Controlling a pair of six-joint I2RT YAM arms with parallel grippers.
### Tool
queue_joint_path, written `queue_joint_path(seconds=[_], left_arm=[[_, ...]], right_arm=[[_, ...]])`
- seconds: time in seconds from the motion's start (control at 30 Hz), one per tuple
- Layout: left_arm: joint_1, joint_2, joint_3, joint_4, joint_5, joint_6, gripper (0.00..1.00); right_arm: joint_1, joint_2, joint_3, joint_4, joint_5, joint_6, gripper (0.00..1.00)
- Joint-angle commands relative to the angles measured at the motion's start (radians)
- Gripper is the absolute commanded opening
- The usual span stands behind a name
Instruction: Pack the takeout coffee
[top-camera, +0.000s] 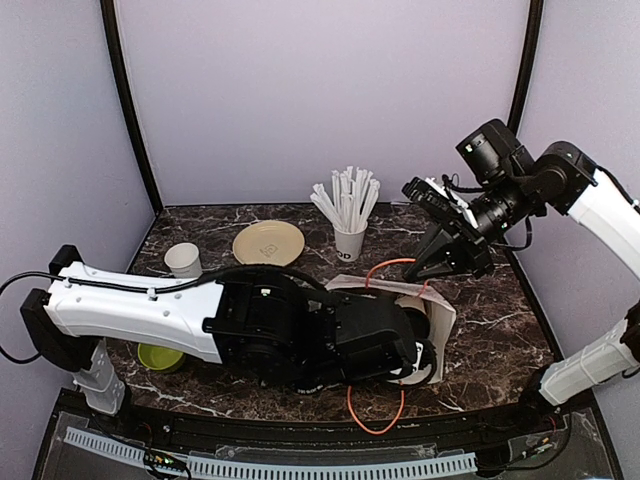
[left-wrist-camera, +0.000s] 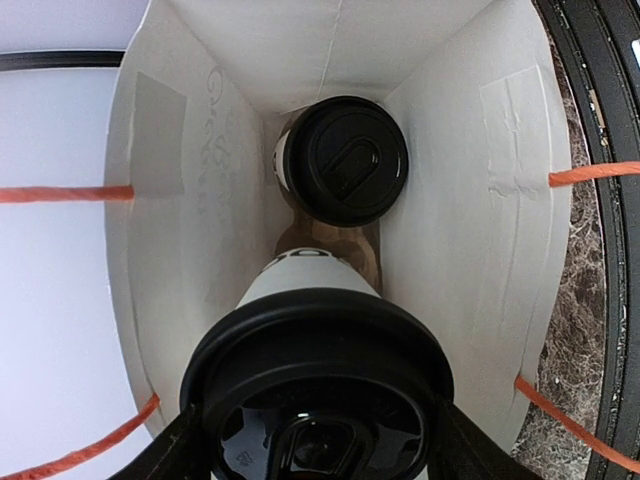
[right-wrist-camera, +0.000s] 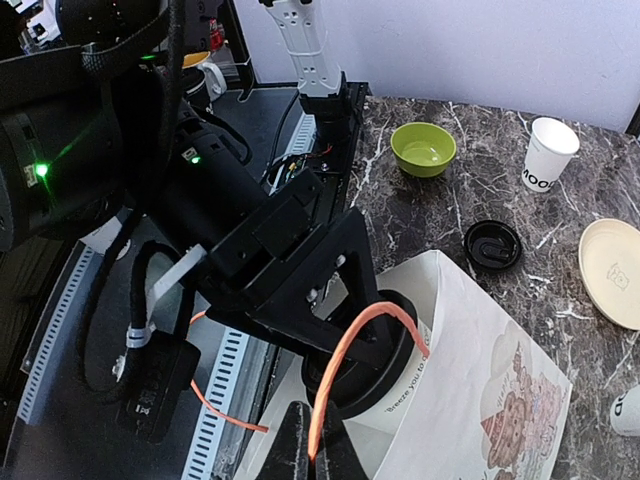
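While I steer, left pincer (left-wrist-camera: 320, 450): grasping cup (left-wrist-camera: 300, 285) at bag (left-wrist-camera: 170, 230) mouth
right pincer (right-wrist-camera: 305, 440): clenched on handle (right-wrist-camera: 350, 340)
risk: my shove may knock inner cup (left-wrist-camera: 345, 160)

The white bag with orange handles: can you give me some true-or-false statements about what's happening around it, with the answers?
A lidded coffee cup is already deep inside the bag. True.
The left hand is empty. False: it grips a second lidded cup at the bag's mouth.
The right hand pinches the bag's orange handle. True.
The green bowl holds the straws. False: the straws stand in a white cup.
A loose black lid lies on the table. True.
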Motion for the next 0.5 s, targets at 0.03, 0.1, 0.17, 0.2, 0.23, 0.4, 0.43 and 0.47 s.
queue_joint_path(seconds=[0.03,0.1,0.17,0.2,0.23,0.4,0.43,0.47], left_arm=[[0.005,0.028,-0.010,0.006,0.026,-0.020,0.15],[0.014,0.050,-0.005,-0.009,0.029,-0.044,0.15],[0.025,0.057,-0.003,-0.016,0.030,-0.064,0.15],[0.028,0.060,-0.002,-0.021,0.035,-0.077,0.15],[0.035,0.065,-0.001,-0.022,0.038,-0.083,0.15],[0.067,0.093,0.006,-0.027,0.044,-0.103,0.14],[0.072,0.100,0.008,-0.026,0.042,-0.104,0.13],[0.081,0.102,0.009,-0.024,0.037,-0.104,0.13]], right_arm=[[0.025,0.013,0.030,0.025,-0.039,0.024,0.00],[0.034,0.018,0.024,0.028,-0.038,0.027,0.00],[0.044,0.022,0.018,0.030,-0.036,0.031,0.00],[0.048,0.022,0.017,0.031,-0.036,0.032,0.00],[0.052,0.024,0.017,0.033,-0.035,0.031,0.00],[0.066,0.040,0.043,0.030,-0.034,0.033,0.00],[0.068,0.043,0.047,0.030,-0.033,0.033,0.00],[0.072,0.046,0.049,0.030,-0.034,0.033,0.00]])
